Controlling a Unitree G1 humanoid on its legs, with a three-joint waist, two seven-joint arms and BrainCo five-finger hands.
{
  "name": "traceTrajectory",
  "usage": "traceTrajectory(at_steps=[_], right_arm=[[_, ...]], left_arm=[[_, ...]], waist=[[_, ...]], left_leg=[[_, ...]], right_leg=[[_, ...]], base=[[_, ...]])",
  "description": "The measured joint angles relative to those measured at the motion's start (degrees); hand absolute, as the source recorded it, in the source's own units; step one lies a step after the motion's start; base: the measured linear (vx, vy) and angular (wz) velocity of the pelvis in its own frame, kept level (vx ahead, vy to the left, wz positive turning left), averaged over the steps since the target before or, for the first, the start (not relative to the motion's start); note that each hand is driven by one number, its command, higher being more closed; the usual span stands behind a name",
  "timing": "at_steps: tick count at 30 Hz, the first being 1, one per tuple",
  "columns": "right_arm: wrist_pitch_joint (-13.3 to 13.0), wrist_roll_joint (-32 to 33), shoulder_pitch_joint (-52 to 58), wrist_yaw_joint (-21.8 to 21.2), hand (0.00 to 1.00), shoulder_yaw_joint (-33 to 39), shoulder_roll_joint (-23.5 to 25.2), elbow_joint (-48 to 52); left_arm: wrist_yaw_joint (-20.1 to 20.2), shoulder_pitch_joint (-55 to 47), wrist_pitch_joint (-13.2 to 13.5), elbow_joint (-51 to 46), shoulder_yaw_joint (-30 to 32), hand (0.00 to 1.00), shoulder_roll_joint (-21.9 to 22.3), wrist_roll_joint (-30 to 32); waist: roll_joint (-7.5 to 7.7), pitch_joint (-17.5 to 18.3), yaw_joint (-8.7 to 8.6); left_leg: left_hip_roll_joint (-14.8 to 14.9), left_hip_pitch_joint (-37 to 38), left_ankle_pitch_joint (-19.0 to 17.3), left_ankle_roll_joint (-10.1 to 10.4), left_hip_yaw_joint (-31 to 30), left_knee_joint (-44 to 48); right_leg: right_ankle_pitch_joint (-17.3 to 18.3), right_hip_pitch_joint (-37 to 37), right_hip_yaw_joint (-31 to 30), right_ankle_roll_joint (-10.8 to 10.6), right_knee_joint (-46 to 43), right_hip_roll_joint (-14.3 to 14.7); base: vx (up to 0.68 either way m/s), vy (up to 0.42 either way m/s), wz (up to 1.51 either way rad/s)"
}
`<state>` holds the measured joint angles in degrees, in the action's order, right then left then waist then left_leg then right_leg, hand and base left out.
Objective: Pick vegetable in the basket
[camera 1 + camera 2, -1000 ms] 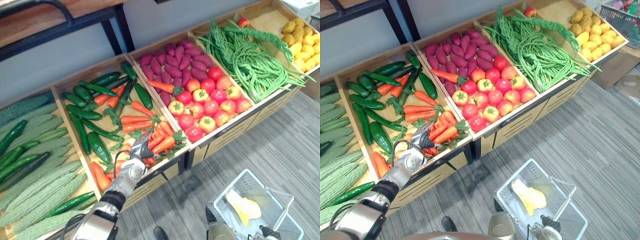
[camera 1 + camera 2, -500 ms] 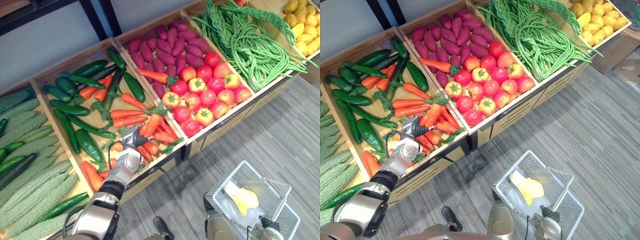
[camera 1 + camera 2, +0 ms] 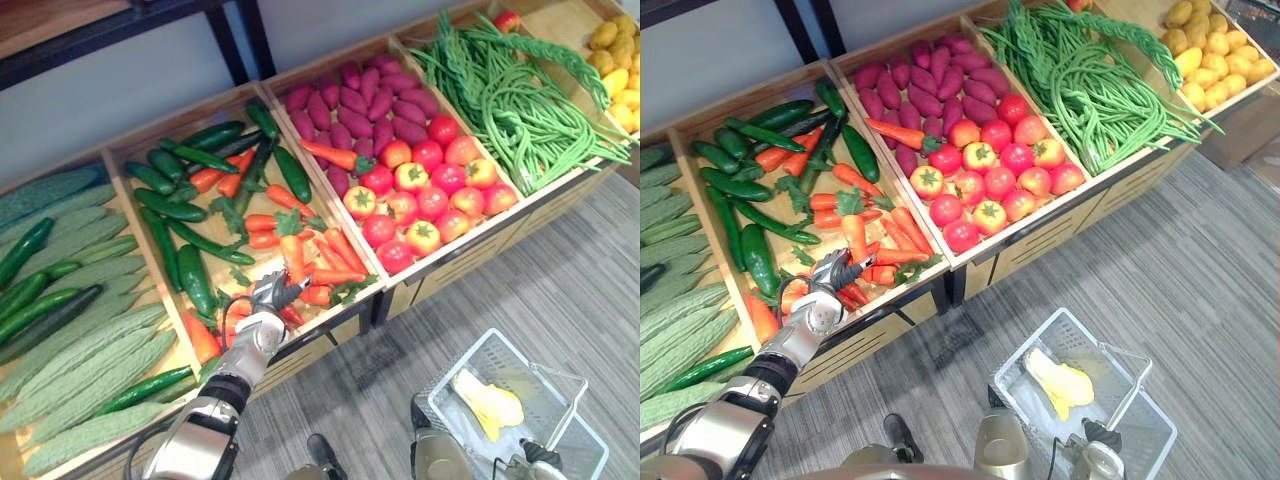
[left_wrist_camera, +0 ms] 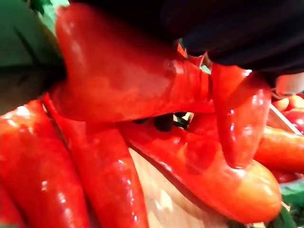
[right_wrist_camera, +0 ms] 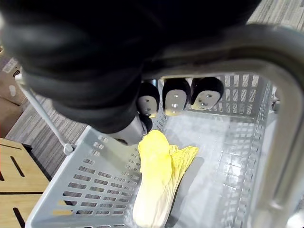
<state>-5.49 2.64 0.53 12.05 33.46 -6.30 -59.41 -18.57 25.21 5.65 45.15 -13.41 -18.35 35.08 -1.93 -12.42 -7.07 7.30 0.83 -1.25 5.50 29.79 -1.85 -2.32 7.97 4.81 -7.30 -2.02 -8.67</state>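
My left hand (image 3: pixel 262 312) is low over the front of the carrot crate (image 3: pixel 352 305), its fingers curled into the pile of orange carrots (image 3: pixel 322 262). Close up, a carrot (image 4: pixel 123 76) lies across under the hand's dark cover, with more carrots pressed beneath it. My right hand (image 5: pixel 176 99) has its fingers wrapped round the grey handle (image 5: pixel 280 95) of the white plastic basket (image 3: pixel 455 372), which hangs over the floor at the lower right. One pale yellow cabbage (image 3: pixel 487 403) lies in the basket.
The long wooden stall holds bitter gourds (image 3: pixel 80 350) at the left, cucumbers (image 3: pixel 190 280) beside the carrots, then purple sweet potatoes (image 3: pixel 370 100), tomatoes (image 3: pixel 420 195), long beans (image 3: pixel 520 100) and yellow produce (image 3: pixel 625 70). Grey striped floor (image 3: pixel 540 270) lies before it.
The camera has shifted. My left hand's fingers, spread above the carrots a second ago, have curled down into the pile. The right hand and basket hang as before.
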Motion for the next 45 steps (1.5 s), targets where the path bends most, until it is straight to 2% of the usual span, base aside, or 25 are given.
traceTrajectory(at_steps=[4, 12, 13, 17, 21, 23, 27, 30, 32, 36, 40, 42, 45], right_arm=[[0.0, -0.2, 0.6, 0.0, 1.00, -0.1, 0.0, 0.0], [0.2, -0.4, 1.4, 0.0, 1.00, -0.2, 0.0, -0.6], [0.2, -0.4, 1.7, 0.0, 1.00, -0.2, -0.1, -0.6], [0.3, -0.7, 2.3, 0.0, 1.00, -0.2, -0.4, -0.6], [0.7, -2.8, 2.1, 0.0, 1.00, -0.2, -2.4, -0.6], [1.7, -5.1, 2.0, -0.1, 1.00, -0.2, -5.0, -0.6], [2.0, -9.0, 1.3, -0.2, 1.00, -0.7, -9.5, 0.5], [2.0, -11.8, 1.1, -1.2, 1.00, -4.7, -14.6, 4.3], [1.4, -14.1, -0.1, -1.7, 1.00, -7.6, -19.5, 7.2], [0.9, -16.8, -1.4, -2.9, 1.00, -12.6, -25.6, 11.8], [0.0, -18.9, -1.6, -5.6, 1.00, -20.2, -29.9, 19.3], [-1.5, -19.3, -1.6, -7.9, 1.00, -25.3, -33.1, 23.1], [-3.0, -19.6, -1.9, -9.6, 1.00, -27.8, -36.0, 25.8]], left_arm=[[0.8, -0.4, 0.0, -1.0, -0.2, 1.00, -0.4, 0.0], [0.9, -3.0, 0.6, -10.8, -0.5, 1.00, -2.7, 0.0], [0.9, -3.3, 0.8, -12.8, -1.1, 1.00, -3.1, 0.0], [0.9, -5.5, 2.8, -21.0, -2.1, 1.00, -5.1, 0.1], [0.9, -6.0, 4.3, -26.3, -2.1, 1.00, -6.9, 0.0], [1.0, -6.5, 5.6, -29.7, -2.2, 1.00, -7.6, 0.0], [1.6, -6.9, 7.8, -33.7, -2.7, 1.00, -9.7, -0.6], [2.5, -7.1, 9.2, -37.0, -3.4, 1.00, -11.0, -1.1], [3.4, -7.2, 10.6, -38.4, -4.6, 1.00, -11.6, -1.2], [5.2, -7.6, 12.0, -39.8, -6.5, 1.00, -12.3, -3.0], [6.0, -8.1, 13.2, -42.6, -7.2, 1.00, -14.1, -3.5], [6.5, -8.7, 14.0, -42.7, -8.3, 1.00, -15.1, -4.3], [6.9, -8.7, 14.4, -43.4, -11.0, 1.00, -15.6, -5.6]], waist=[[-0.13, 0.9, 1.09], [-0.06, 3.4, 1.68], [-0.04, 4.0, 2.50], [0.03, 5.6, 2.69], [0.07, 5.8, 2.72], [0.08, 5.8, 2.72], [0.07, 5.9, 2.67], [0.33, 6.5, 2.68], [0.52, 6.7, 2.41], [0.87, 6.8, 2.26], [1.37, 6.8, 1.27], [1.77, 6.7, 0.78], [1.95, 6.7, 0.61]], left_leg=[[-0.6, 0.3, 1.2, -0.4, -1.2, -1.4], [-0.9, 0.9, 3.3, -0.7, -4.1, -3.6], [-0.9, 1.3, 3.3, -0.7, -4.1, -3.6], [-1.0, 1.4, 3.3, -0.7, -4.8, -3.6], [-1.2, 1.5, 3.3, -0.8, -5.1, -3.6], [-1.4, 1.7, 3.3, -0.8, -5.1, -3.6], [-1.5, 2.9, 3.0, -0.8, -3.5, -3.6], [-1.5, 3.4, 2.4, -0.8, -0.4, -3.6], [-1.7, 3.9, 2.0, -0.7, 2.6, -3.6], [-1.7, 6.4, 0.8, -0.3, 7.5, -3.6], [-2.0, 7.6, 0.1, 0.1, 12.1, -3.6], [-1.9, 9.0, -1.1, 0.5, 15.2, -2.7], [-1.4, 9.5, -3.2, 0.8, 17.8, 0.0]], right_leg=[[0.0, -0.6, 1.5, 0.0, 0.0, -0.5], [0.0, -2.3, 4.5, 0.0, 0.4, -0.7], [0.0, -2.7, 4.5, 0.0, 0.5, -0.7], [0.0, -3.4, 5.1, 0.0, 1.1, -0.8], [0.0, -3.6, 5.4, 0.0, 1.1, -1.0], [-0.1, -3.7, 5.3, 0.0, 1.1, -1.1], [-0.3, -4.2, 3.8, -0.3, 1.2, -1.1], [-1.4, -3.0, 0.2, -0.6, 2.1, -0.8], [-2.5, -2.0, -2.8, -0.7, 2.8, -0.5], [-3.2, -1.6, -8.1, -1.0, 2.9, 0.7], [-4.0, 0.0, -12.5, -1.3, 2.9, 1.6], [-4.1, 0.1, -15.3, -1.5, 2.9, 2.3], [-4.3, 0.2, -17.9, -1.7, 2.9, 2.7]], base=[[-0.04, -0.001, 0.18], [-0.02, -0.004, 0.17], [0.00, 0.000, 0.00], [0.00, -0.007, 0.08], [0.00, -0.002, 0.03], [0.00, 0.000, 0.00], [0.00, 0.005, -0.20], [-0.03, 0.005, -0.51], [-0.03, -0.006, -0.68], [-0.03, -0.012, -0.66], [-0.03, -0.039, -0.66], [-0.01, -0.025, -0.67], [-0.01, -0.025, -0.55]])
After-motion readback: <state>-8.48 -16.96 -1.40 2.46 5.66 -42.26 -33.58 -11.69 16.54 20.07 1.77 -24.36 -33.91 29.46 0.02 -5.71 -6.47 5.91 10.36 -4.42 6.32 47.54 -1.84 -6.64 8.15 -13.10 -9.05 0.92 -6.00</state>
